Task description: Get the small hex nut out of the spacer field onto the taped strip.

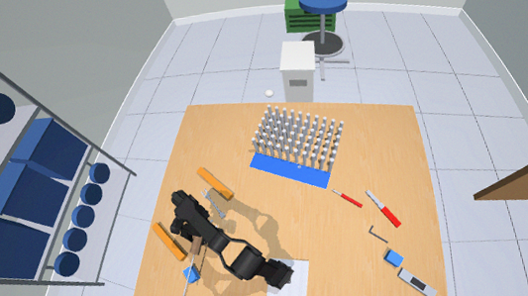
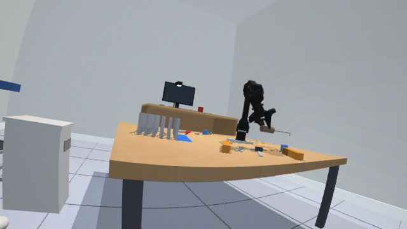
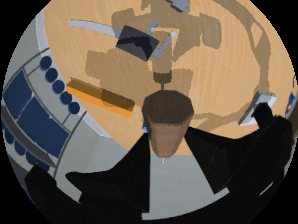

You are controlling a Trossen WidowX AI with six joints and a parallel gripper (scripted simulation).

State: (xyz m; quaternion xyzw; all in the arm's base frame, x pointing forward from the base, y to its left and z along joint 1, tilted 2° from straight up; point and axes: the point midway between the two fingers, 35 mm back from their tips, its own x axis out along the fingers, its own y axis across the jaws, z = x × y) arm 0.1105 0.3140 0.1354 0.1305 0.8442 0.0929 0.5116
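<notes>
My gripper (image 1: pixel 194 239) (image 2: pixel 266 126) (image 3: pixel 165 132) is shut on the wooden handle of a hook tool (image 1: pixel 195 245) (image 2: pixel 268 130) (image 3: pixel 167 112). It holds the tool in the air above the table's left part, well away from the spacers. The thin metal shaft points away from the spacers, its tip bent in the exterior view. The metal spacers (image 1: pixel 305 157) (image 2: pixel 176 128) stand upright in rows. The blue taped strip (image 1: pixel 273 164) (image 2: pixel 184 138) lies in front of them. A tiny pale thing (image 1: pixel 299 167), apparently the nut, lies on the strip near the spacers' front row.
Orange bars (image 1: pixel 215 182) (image 1: pixel 169 241) lie near the arm, with a wrench-like tool (image 1: pixel 216 205) beside one. A blue block (image 1: pixel 191 274) (image 2: pixel 283 147) lies below the shaft. Red-handled tools (image 1: pixel 351 200) (image 1: pixel 390 216), a hex key (image 1: pixel 379 236), another blue block (image 1: pixel 393 258) and a grey device (image 1: pixel 408 277) lie on the right.
</notes>
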